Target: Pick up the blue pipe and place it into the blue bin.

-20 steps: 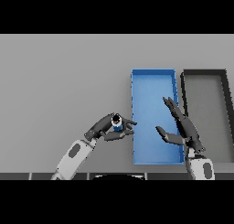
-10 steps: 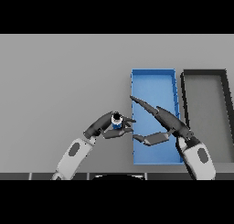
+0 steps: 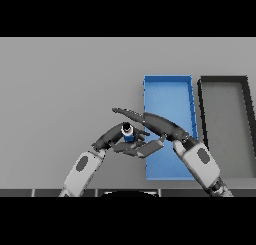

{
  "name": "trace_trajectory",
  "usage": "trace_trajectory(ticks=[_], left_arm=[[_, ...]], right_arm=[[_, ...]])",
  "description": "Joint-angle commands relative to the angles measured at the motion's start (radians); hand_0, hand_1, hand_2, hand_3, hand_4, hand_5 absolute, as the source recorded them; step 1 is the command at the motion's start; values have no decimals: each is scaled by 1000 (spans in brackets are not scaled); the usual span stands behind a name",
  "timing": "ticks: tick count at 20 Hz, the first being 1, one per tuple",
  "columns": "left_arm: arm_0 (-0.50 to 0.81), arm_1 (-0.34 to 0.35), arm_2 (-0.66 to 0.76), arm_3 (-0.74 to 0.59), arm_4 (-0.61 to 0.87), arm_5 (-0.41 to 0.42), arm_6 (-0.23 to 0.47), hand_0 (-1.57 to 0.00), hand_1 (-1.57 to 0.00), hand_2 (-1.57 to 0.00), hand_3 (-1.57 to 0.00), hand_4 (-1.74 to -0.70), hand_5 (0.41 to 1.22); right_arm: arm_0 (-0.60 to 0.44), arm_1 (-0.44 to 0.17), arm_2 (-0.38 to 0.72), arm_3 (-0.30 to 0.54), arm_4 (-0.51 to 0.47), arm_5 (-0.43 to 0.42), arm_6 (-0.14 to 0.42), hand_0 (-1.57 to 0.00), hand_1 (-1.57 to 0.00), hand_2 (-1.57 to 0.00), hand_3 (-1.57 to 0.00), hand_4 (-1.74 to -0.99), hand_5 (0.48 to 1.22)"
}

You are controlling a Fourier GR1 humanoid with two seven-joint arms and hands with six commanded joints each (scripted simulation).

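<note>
Dark and straight-fingered, the right hand (image 3: 150, 123) is now reaching left past the rectangular blue bin (image 3: 168, 83), its fingers spread wide over the left hand (image 3: 114, 137). That hand is curling round the short blue pipe (image 3: 127, 132), holding it upright just left of the bin. Beside the bin a matching black bin (image 3: 223, 80) is sitting on the smooth grey table (image 3: 65, 84).
</note>
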Motion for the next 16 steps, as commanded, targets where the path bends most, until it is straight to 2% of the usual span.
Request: trace_trajectory(ticks=[1,3,5,6,7,10,13,14,16], left_arm=[[-2,1,8,0,-10,6,6,-1571,-1571,-1571,-1571,-1470,1221],[18,10,6,-4,-33,-1,-8,-1571,-1571,-1571,-1571,-1469,1221],[7,0,15,0,-45,-2,20,-1571,-1571,-1571,-1571,-1465,1221],[-1,-5,22,7,-47,-8,35,-1571,-1571,-1571,-1571,-1462,1221],[-8,-7,35,6,-33,-17,23,-1571,-1571,-1571,-1571,-1517,1221],[10,0,31,-8,-56,-20,65,-1571,-1571,-1571,-1571,-1622,1221],[10,-34,40,7,-44,-30,51,-1571,-1571,-1571,-1523,-1677,1221],[15,-43,46,12,-32,-41,37,-1571,-1571,-1571,-1532,-1690,1221],[14,-54,56,9,-28,-58,56,-1571,-1571,-1571,-1490,-1707,1221]], right_arm=[[-27,3,0,23,-8,9,18,-16,-25,-77,1,-1196,526],[-60,35,19,68,8,14,27,-27,-39,-91,1,-1184,516],[-99,46,17,98,5,26,31,-69,-108,-166,-44,-1204,497],[-110,48,19,112,9,35,32,-168,-218,-261,-128,-1233,487],[-110,57,28,119,5,44,29,-323,-362,-377,-242,-1278,485],[-122,77,41,139,14,53,16,-876,-877,-910,-762,-1467,518],[-117,107,55,139,-8,29,5,-1215,-1215,-1233,-1021,-1581,650],[-114,109,53,137,-17,27,4,-1286,-1287,-1300,-1102,-1606,765],[-108,100,63,136,-28,16,-29,-1389,-1389,-1398,-1250,-1648,929]])
